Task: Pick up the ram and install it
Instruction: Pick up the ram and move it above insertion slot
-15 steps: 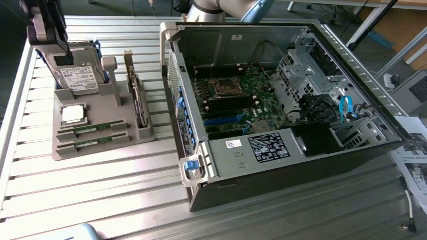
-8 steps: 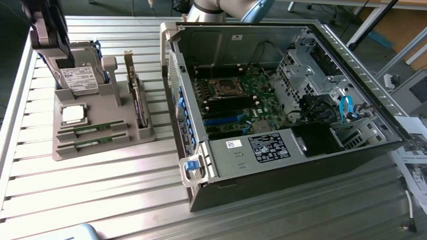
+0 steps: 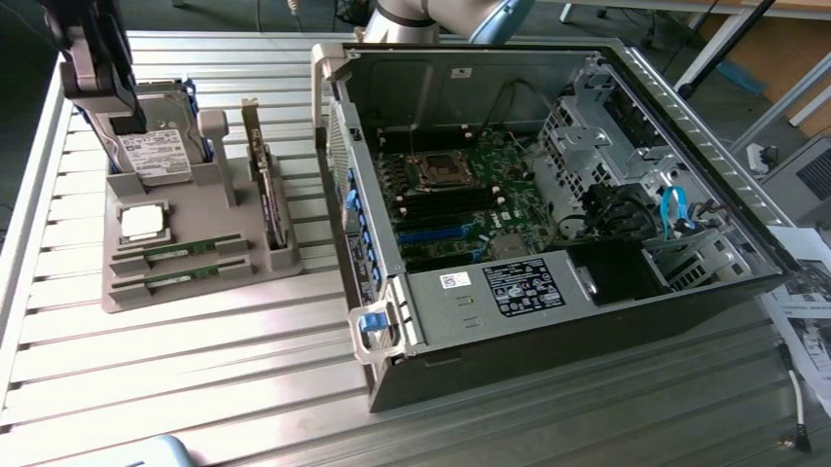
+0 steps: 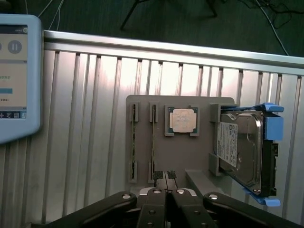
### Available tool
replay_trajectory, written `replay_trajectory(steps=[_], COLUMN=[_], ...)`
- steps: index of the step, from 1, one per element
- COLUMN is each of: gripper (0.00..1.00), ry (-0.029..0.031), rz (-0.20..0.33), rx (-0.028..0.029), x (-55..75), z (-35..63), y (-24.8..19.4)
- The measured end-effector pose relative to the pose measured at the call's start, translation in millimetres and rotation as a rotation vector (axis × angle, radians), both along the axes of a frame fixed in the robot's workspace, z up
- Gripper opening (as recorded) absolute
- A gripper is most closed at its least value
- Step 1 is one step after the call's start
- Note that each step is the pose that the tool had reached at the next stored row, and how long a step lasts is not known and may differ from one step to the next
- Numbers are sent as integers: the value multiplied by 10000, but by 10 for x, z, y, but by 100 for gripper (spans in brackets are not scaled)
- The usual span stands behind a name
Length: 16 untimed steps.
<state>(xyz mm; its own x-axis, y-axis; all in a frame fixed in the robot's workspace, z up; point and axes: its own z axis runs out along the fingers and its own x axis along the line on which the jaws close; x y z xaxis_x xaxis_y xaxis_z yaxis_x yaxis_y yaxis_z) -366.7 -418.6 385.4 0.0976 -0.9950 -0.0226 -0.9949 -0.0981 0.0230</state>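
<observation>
Gripper (image 4: 165, 176) was fully closed, fingers pressed together, holding nothing. Tips hovered over gray tray (image 4: 180, 152), near one ram (image 4: 153, 142).

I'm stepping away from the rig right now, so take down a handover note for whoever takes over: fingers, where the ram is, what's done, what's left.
Fingers: shut, empty, above the grey plastic holder.
Ram: two thin green ram sticks sit in the holder's slots, near the square silver processor chip.
Open dark metal computer case: at the exterior view's right of the holder.
Done: nothing picked up.
Left: the pick-up and the install.
</observation>
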Motion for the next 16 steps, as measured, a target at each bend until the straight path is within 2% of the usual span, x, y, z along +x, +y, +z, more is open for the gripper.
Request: replay_trajectory(steps=[11,16], gripper=[10,10], ry=[-19,-21], rz=[28,29], rx=[0,1], x=[-2,-2], z=[-6,-72], y=[0,0])
